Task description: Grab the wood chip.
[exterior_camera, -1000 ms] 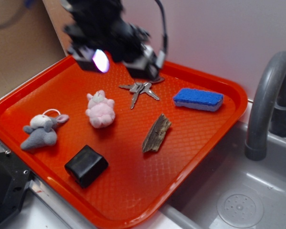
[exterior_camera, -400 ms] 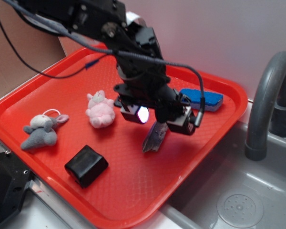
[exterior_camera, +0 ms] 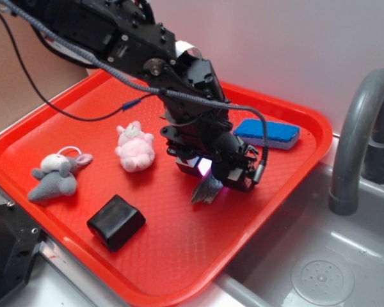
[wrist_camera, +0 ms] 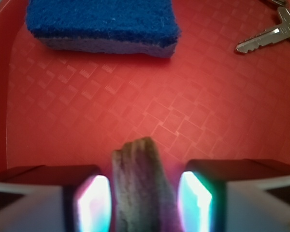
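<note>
The wood chip (exterior_camera: 208,190), a grey-brown rough sliver, lies on the red tray (exterior_camera: 179,262). Only its near end shows in the exterior view; the rest is under the gripper. In the wrist view the chip (wrist_camera: 142,186) lies lengthwise between the two lit pads (wrist_camera: 93,203), with a small gap on each side. My gripper (exterior_camera: 214,174) is down at the tray over the chip, open and straddling it; in the wrist view the gripper (wrist_camera: 144,203) has the chip in its middle.
A blue sponge (exterior_camera: 269,133) lies behind the gripper, also in the wrist view (wrist_camera: 104,24). Keys (wrist_camera: 270,34) lie at the far right there. A pink plush (exterior_camera: 135,147), a grey plush (exterior_camera: 56,176) and a black block (exterior_camera: 115,221) lie left. A sink and faucet (exterior_camera: 361,134) stand right.
The arm has swung from the tray's back to the chip and lowered, so the open jaws now stand on either side of it. The chip has not moved.
</note>
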You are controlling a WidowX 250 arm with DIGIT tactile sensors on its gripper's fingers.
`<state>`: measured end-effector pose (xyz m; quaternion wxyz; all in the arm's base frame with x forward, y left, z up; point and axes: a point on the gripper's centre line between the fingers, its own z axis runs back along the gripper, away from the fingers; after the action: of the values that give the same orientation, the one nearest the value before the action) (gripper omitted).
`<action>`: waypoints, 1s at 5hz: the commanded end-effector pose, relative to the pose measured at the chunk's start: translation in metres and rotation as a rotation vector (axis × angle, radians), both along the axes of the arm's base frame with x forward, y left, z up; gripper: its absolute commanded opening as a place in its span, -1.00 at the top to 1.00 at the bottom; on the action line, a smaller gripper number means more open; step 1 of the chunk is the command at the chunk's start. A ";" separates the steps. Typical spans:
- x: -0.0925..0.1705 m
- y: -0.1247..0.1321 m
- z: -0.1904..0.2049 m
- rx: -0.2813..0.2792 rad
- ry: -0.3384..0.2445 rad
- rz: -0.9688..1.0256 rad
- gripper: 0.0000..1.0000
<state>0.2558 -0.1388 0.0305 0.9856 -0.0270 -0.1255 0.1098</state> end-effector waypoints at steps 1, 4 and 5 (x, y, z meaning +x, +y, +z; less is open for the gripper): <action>0.003 0.018 0.058 0.119 0.054 -0.147 1.00; -0.033 0.110 0.186 0.267 0.042 -0.083 1.00; -0.045 0.119 0.217 0.249 -0.013 -0.089 1.00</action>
<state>0.2085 -0.0232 0.2309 0.9876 0.0960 -0.1165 0.0442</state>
